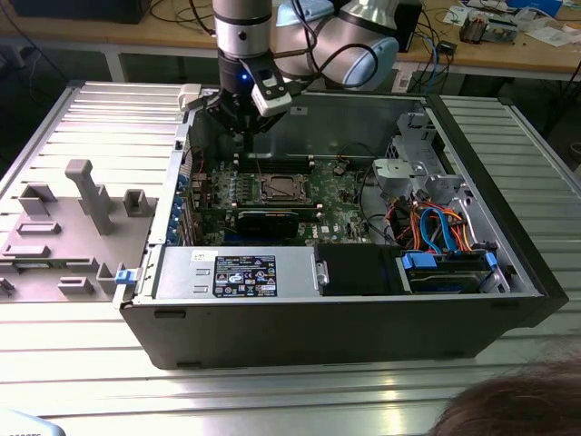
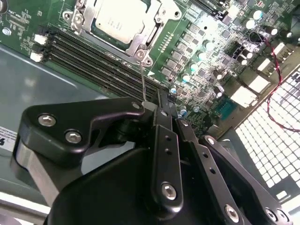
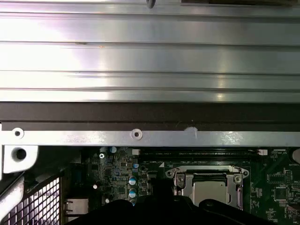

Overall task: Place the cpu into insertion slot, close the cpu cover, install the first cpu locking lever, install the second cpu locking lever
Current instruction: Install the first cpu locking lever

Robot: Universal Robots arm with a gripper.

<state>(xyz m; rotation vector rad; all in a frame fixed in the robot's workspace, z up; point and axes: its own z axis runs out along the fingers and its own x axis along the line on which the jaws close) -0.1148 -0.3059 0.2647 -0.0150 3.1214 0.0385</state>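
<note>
At the exterior view's left, a grey fixture tray [image 1: 82,213] on the ribbed table [image 1: 272,400], just beside the open computer case [image 1: 327,327]. Up at upper centre-left, the gripper [image 1: 241,136] – hanging inside the case near its rear wall, above the green circuit board [image 1: 345,218]. Fingers [image 2: 166,140] clenched together in the second wrist view, touching the free end of a thin wire locking lever [image 2: 142,79]; a true pinch on it not certain. Mid-frame, the cpu [image 1: 278,189] seated in the insertion slot [image 1: 292,195], silvery top face up. The cpu cover [image 2: 154,28] folded down flat around it – seen in both wrist views. Further right, orange and blue cables [image 1: 440,227] beside the drive bay. At lower right, a person's hair [image 1: 517,409].
</note>
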